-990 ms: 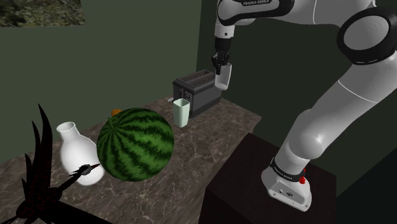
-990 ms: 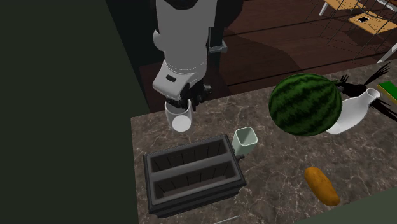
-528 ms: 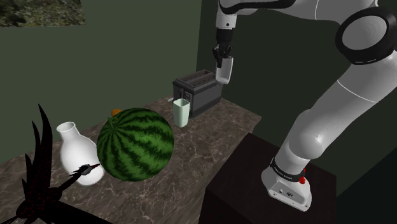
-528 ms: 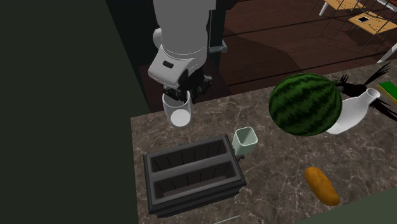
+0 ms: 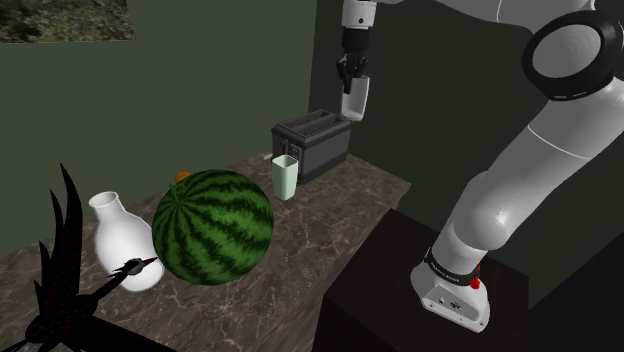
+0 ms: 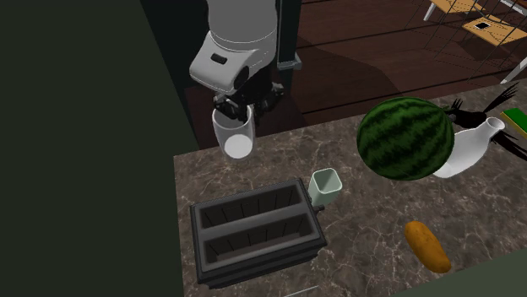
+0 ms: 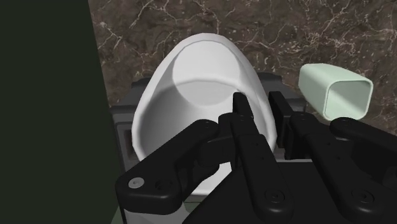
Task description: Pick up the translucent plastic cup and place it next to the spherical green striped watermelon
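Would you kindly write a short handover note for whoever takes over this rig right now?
The gripper is shut on the rim of the white round cup, held in the air above the dark grey toaster.
The spherical green striped watermelon sits on the dark marble counter, well apart from the cup.
Done: cup picked up.
Left: carry it to the watermelon, set it down beside it, release.

The cup (image 5: 354, 100) is plain white and round, hanging roughly upright high in the air, one side of its rim pinched between the black fingers of the gripper (image 5: 348, 78). The watermelon (image 5: 212, 226), a big ball with dark and lighter green stripes, sits on the marbled counter (image 5: 300, 260), well apart from the cup.
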{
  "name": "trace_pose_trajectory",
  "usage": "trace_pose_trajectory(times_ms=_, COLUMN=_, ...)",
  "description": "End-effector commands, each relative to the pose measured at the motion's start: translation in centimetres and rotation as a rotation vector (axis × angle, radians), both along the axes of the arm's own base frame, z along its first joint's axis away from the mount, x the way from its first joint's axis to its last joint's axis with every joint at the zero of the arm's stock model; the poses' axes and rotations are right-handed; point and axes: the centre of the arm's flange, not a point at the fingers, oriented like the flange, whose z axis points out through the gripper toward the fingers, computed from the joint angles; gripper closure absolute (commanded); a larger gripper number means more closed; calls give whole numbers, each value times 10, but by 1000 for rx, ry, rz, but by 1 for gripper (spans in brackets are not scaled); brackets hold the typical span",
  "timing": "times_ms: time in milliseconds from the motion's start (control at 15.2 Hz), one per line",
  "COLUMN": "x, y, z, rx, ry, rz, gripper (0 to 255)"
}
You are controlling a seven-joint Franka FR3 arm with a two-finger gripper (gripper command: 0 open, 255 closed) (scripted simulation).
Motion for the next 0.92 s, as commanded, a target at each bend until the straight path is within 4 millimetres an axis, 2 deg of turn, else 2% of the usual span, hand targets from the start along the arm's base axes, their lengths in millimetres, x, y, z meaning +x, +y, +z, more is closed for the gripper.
trace_pose_trajectory(times_ms=0, x=0, y=0, z=11, rx=0, ry=0, rz=0, gripper=255)
trace_pose_trajectory(times_ms=858, x=0, y=0, z=78, rx=0, ry=0, rz=0, gripper=255)
